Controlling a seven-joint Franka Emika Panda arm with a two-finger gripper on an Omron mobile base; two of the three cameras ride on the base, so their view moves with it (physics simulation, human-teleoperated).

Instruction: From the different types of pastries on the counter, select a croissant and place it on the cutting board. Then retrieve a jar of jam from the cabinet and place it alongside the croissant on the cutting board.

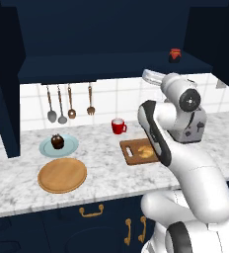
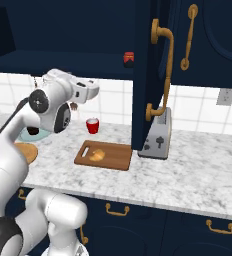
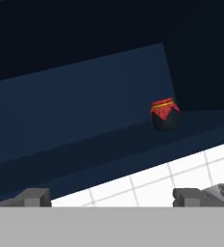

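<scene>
Tool spread and empty, raised toward the open cabinet and aimed at the shelf, since the jar of jam sits there, well apart. Croissant already lies on the cutting board on the worktop, leaving room beside it.

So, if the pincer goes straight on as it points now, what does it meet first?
Probably the cabinet back wall above its shelf. The jar of jam sits off to the right of that line, so the pincer would likely miss it; depth is unclear.
</scene>
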